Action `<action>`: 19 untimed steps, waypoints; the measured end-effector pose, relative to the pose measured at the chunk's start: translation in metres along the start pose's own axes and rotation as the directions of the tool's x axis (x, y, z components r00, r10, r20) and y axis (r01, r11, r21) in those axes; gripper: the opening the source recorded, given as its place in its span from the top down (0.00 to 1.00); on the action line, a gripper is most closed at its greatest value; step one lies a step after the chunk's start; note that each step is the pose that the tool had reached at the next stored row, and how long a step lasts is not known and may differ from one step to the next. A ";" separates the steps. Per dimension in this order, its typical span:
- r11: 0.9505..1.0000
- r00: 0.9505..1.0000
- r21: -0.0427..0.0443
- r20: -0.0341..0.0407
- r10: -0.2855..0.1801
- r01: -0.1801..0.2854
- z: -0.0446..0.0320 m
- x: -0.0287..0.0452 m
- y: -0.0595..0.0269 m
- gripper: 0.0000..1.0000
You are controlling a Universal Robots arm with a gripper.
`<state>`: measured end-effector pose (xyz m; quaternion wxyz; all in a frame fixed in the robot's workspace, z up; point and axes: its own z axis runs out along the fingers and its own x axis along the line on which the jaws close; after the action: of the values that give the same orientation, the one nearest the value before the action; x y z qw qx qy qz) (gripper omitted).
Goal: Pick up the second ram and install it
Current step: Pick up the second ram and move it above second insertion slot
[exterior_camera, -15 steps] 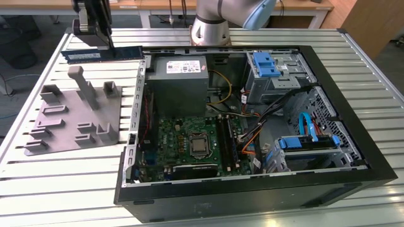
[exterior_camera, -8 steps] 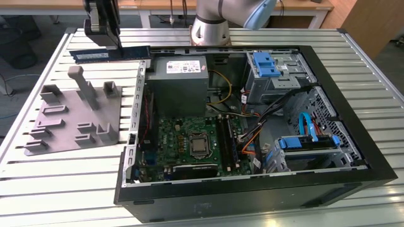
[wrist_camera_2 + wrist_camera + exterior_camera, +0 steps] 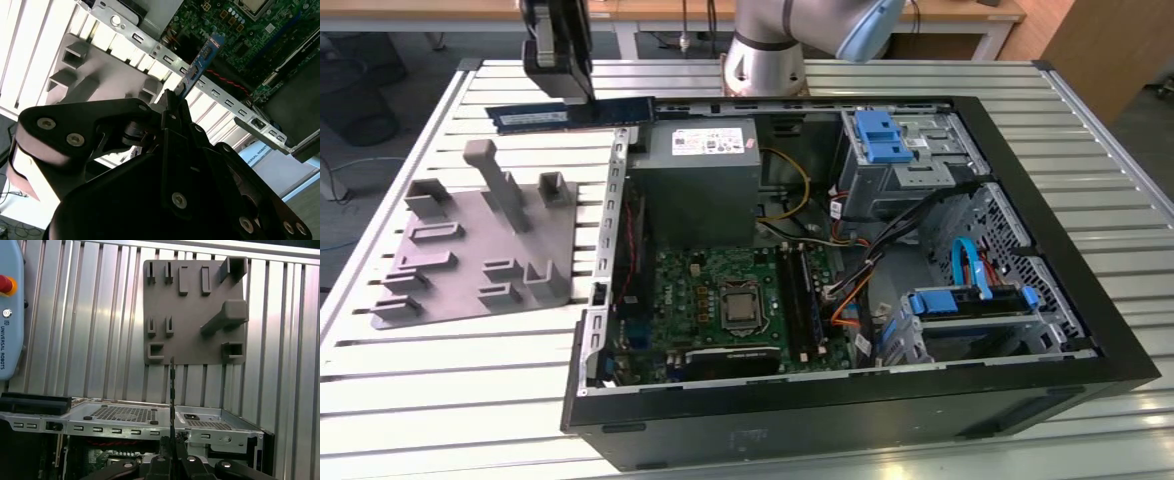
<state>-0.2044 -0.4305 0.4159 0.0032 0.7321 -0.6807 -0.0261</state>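
Table [image 3: 427,400]: slatted metal, bearing everything.
Case [image 3: 787,425]: open on top, green motherboard [image 3: 700,300] exposed inside.
Fixture [image 3: 480,240]: grey, left of the case, on the slats.
Second ram [image 3: 520,118]: far left, by the case's far-left corner — level, blue, edge-on in the first wrist view.
Gripper [image 3: 579,97]: clamped narrow on the Second ram — gripping near its middle, from above.

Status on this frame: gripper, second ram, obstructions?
Gripper shut on the second ram. Ram held level over the computer case corner, not yet at the motherboard. No obstruction seen near it.
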 end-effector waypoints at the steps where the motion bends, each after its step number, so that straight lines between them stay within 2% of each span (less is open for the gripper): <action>1: 1.000 1.000 0.000 0.000 0.000 0.000 0.0000 0.0001 -0.0017 0.86; 19: 1.000 1.000 0.000 0.000 0.000 0.000 -0.0012 0.0024 -0.0339 0.86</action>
<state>-0.1704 -0.4305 0.4156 0.0032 0.7321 -0.6807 -0.0261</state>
